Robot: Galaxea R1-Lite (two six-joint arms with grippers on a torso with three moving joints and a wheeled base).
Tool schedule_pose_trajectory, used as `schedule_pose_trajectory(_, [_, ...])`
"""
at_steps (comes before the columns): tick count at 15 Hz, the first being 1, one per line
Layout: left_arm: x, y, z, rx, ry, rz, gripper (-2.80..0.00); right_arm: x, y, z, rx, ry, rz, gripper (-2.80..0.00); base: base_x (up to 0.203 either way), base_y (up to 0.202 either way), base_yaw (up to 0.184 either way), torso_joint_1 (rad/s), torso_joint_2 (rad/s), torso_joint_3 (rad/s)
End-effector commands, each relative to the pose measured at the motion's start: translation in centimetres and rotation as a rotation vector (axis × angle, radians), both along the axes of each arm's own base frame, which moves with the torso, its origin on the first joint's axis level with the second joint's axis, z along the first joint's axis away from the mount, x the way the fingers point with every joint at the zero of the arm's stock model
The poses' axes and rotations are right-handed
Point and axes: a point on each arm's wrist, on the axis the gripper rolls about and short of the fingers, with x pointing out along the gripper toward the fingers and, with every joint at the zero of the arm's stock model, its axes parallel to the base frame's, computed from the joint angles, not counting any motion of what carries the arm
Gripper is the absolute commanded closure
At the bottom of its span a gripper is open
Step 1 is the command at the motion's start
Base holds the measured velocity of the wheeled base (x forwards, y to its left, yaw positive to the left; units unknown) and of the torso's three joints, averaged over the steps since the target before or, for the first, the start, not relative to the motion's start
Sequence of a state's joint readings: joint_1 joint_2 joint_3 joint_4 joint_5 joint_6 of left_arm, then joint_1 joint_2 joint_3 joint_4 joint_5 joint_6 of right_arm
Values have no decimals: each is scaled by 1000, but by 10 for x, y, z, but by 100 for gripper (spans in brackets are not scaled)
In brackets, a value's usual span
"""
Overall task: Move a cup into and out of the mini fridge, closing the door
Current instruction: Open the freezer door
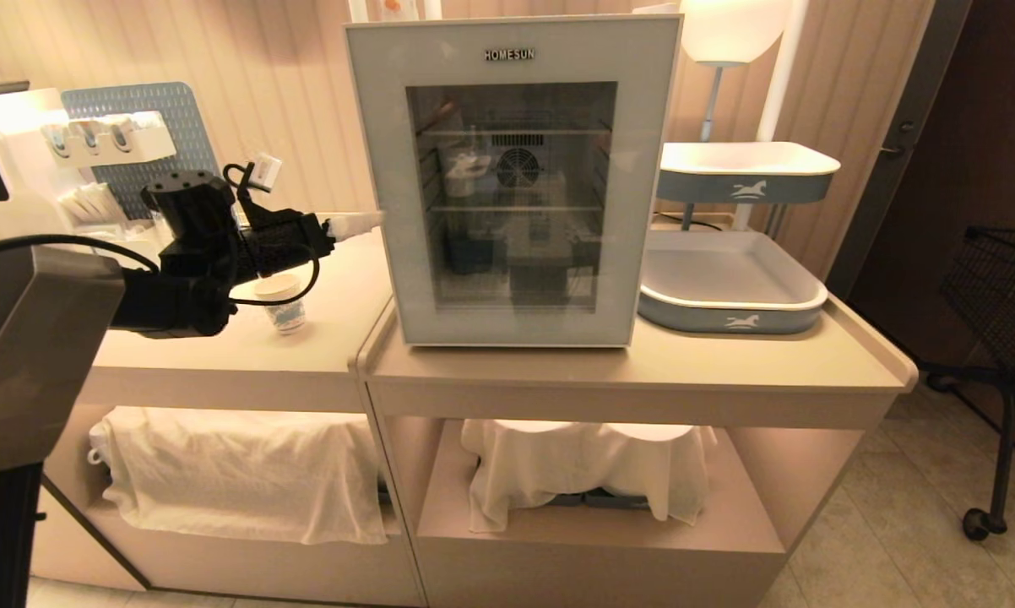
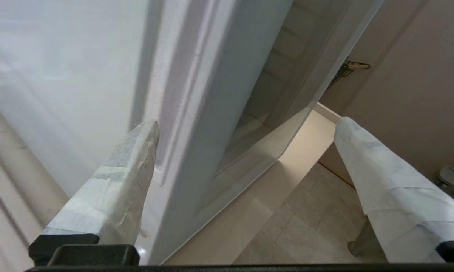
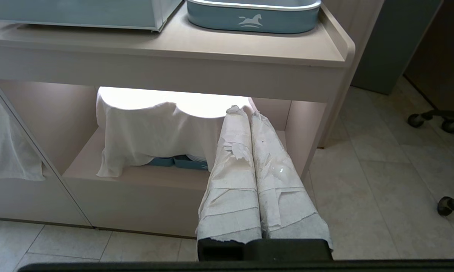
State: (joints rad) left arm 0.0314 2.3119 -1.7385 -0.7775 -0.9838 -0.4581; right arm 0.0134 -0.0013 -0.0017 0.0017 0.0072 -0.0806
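Your left tool (image 1: 371, 221), spread wide and holding nothing, sits at the door (image 1: 507, 181) edge of the mini fridge (image 2: 60, 75), so a careless swing back could topple the cup (image 1: 281, 306) on the worktop (image 1: 322, 329) beneath your arm.

hotel-style refreshment corner, mini fridge (image 1: 513, 181) on beige counter (image 1: 643, 359), water dispenser (image 1: 1, 169), horse-logo trays (image 1: 731, 291) (cloth-covered shelves below)
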Motion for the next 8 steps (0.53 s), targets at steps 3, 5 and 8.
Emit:
schedule_pose_trajectory(3, [5, -11, -10, 1, 10, -29, -280, 0, 0, 0, -1, 0, -1, 0, 0, 0, 0, 0, 0, 0])
schedule_pose_trajectory(5, [5, -13, -12, 2, 2, -32, -280, 0, 0, 0, -1, 0, 0, 0, 0, 0, 0, 0, 0, 0])
schedule_pose_trajectory(8, [6, -19, -14, 2, 1, -42, -280, 0, 0, 0, -1, 0, 1, 0, 0, 0, 0, 0, 0, 0])
